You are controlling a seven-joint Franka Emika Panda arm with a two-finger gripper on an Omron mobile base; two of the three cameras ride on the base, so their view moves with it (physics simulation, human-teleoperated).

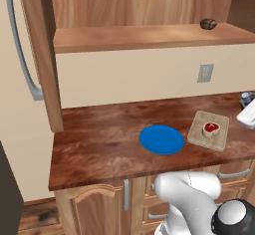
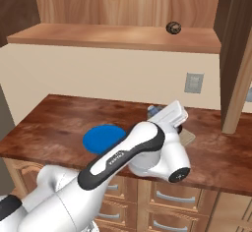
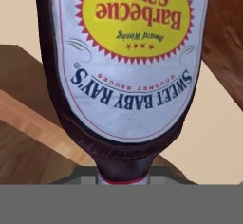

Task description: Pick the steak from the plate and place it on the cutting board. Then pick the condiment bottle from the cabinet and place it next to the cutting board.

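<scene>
The dark reddish-brown countertop [image 1: 99, 139] runs across both base views under the light wood cabinet [image 1: 149, 36], whose open shelf ledge carries a small brown round lump [image 1: 208, 24] and no bottle. On the counter the blue plate [image 1: 161, 139] lies bare, and just to its right the cutting board [image 1: 208, 130] holds the steak [image 1: 210, 128], so by how things lie the first half of the task looks done. The arm reaches out over the counter to the right of the board, its hand partly cut by the edge of the left base view. There a small dark shape with a blue cap, likely the condiment bottle [image 1: 245, 98], shows close to the hand, just beyond the board's far right corner. In the hand view the bottle [image 3: 128, 66] sits very close to the camera with its label reading upside down, its narrow neck pointing toward the gripper and its long axis running across the front of the hand. That closeness suggests the gripper is clamped on the neck, and its grey fingertips show at the bottom of the view, closed on either side of it. If the bottle is held, what remains is to lower it upright onto bare counter beside the board, which lies to the left of the hand.
</scene>
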